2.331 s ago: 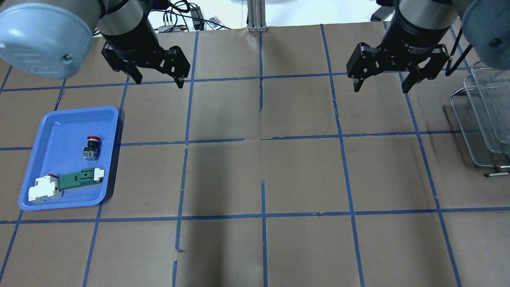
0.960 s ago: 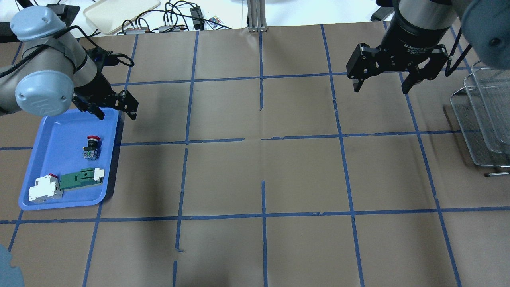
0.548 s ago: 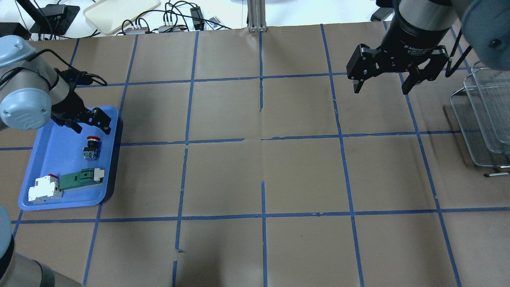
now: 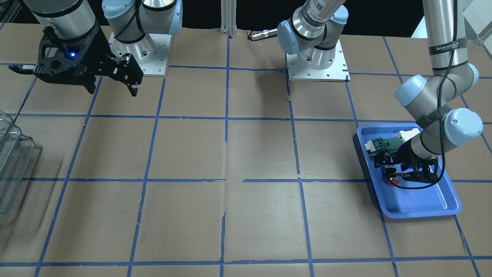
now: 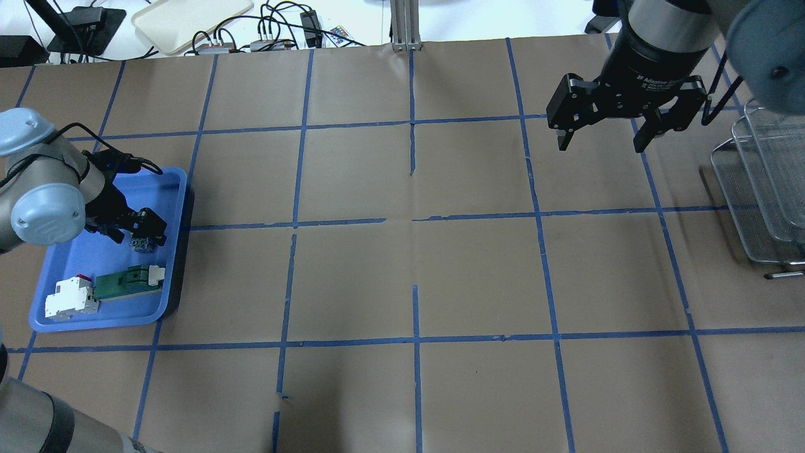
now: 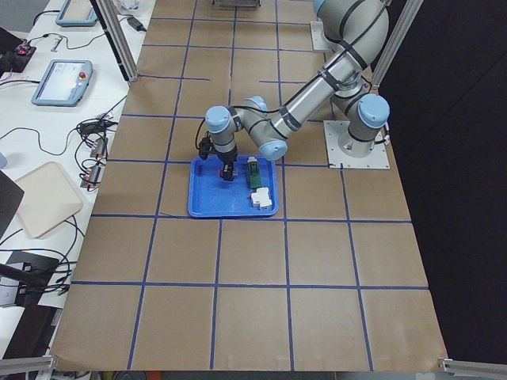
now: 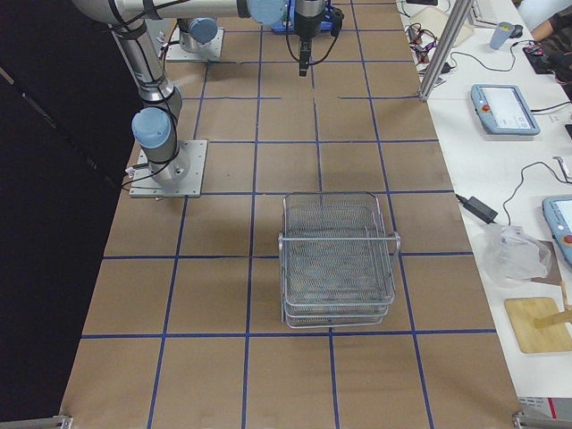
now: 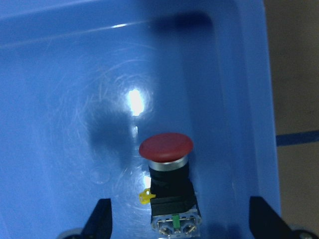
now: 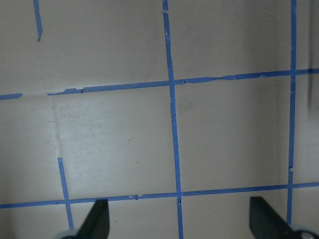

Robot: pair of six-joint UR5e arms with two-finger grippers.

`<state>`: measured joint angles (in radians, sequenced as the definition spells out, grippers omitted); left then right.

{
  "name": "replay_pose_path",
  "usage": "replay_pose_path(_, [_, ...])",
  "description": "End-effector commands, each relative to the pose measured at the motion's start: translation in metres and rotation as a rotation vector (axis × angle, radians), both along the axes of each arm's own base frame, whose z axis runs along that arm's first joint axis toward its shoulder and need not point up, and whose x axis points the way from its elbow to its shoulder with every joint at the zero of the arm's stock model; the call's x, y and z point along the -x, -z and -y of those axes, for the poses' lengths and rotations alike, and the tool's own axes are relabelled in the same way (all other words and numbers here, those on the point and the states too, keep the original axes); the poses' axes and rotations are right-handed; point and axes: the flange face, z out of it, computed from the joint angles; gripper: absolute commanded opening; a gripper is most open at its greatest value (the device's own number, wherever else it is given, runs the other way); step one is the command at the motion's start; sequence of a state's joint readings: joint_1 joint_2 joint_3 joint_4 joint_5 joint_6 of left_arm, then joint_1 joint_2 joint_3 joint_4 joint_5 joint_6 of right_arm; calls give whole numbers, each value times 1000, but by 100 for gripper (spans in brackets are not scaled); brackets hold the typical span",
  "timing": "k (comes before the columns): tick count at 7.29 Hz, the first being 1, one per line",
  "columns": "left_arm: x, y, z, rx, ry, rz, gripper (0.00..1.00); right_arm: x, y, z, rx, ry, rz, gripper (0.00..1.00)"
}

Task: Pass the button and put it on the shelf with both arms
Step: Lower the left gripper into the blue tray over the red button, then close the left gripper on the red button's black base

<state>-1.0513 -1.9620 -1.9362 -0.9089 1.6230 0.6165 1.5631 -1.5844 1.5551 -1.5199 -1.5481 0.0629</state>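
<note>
Straddling the button (image 8: pixel 167 174), the left hand (image 8: pixel 182 226) sits low in the blue tray (image 8: pixel 75 99). It is released: the left wrist view shows both fingertips spread wide, with a clear gap on each side of the black body. In that view the red cap points up-frame, and the yellow and green bits are at the bottom edge.

In the overhead view the hand (image 5: pixel 139 238) covers the cap, and only the button's base (image 5: pixel 143 245) shows. The front-facing view gives a sliver of red (image 4: pixel 391 181) under the wrist, with a black cable looped across it. From the exterior left camera the wrist hides the button.

A green-and-white part (image 5: pixel 126 281) and a white block (image 5: pixel 70 297) share the tray, both apart from the button.

The right hand (image 5: pixel 600 145) is released and held above the bare tabletop (image 5: pixel 409 270), near the wire-mesh shelf (image 7: pixel 338 259). The right wrist view shows only brown paper and blue tape lines.
</note>
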Motion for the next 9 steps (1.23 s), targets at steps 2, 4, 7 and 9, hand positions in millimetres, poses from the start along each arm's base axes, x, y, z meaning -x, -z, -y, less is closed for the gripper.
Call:
replay_pose_path(2, [2, 6, -5, 17, 12, 10, 10, 0, 0, 0, -1, 0, 0, 100])
replay_pose_path(4, [1, 0, -2, 31, 92, 11, 0, 0, 0, 0, -3, 0, -1, 100])
replay_pose_path(7, [14, -66, 40, 54, 368, 9, 0, 0, 0, 0, -3, 0, 0, 100])
replay_pose_path(9, [87, -109, 74, 44, 874, -42, 0, 0, 0, 0, -3, -1, 0, 100])
